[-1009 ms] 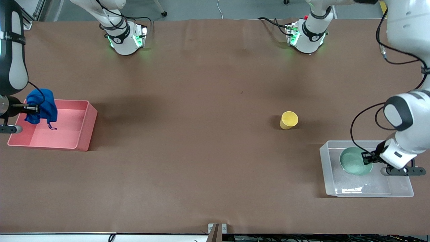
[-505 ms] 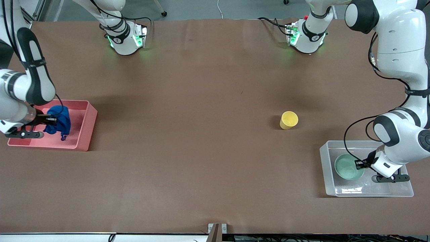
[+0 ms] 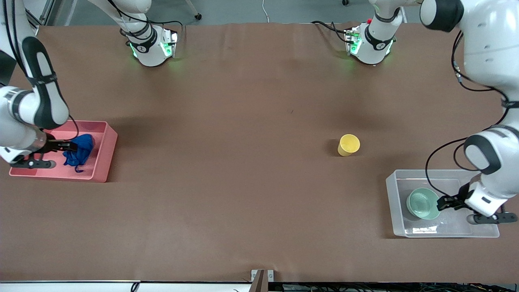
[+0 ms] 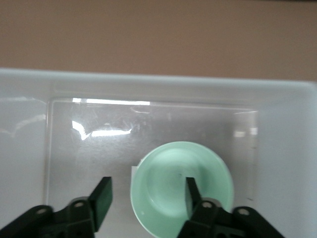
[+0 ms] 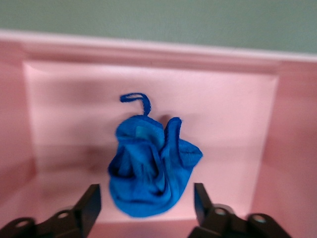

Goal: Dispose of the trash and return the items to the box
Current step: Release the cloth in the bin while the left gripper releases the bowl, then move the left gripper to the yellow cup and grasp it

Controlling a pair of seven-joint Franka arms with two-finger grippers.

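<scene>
The trash, a wad of bright blue cloth (image 3: pixel 79 149), lies in the pink bin (image 3: pixel 106 153) at the right arm's end of the table. My right gripper (image 3: pixel 66 146) is open just beside the cloth, over the bin. In the right wrist view the cloth (image 5: pixel 151 168) lies loose between the spread fingers (image 5: pixel 89 202). The mint-green bowl (image 3: pixel 423 203) sits in the clear box (image 3: pixel 391 202). My left gripper (image 3: pixel 442 201) is open at the bowl's rim. In the left wrist view one finger (image 4: pixel 192 194) is over the bowl (image 4: pixel 168 183), the other outside it. The yellow cup (image 3: pixel 348 144) stands on the table.
The brown table stretches wide between the pink bin and the clear box. The cup stands farther from the front camera than the box, toward the table's middle. The arm bases (image 3: pixel 152 46) (image 3: pixel 371 44) stand along the table's top edge.
My right gripper lowered into the pink bin and opened, and the blue cloth dropped onto the bin's floor. My left gripper set the bowl down in the box, opened and drew back slightly.
</scene>
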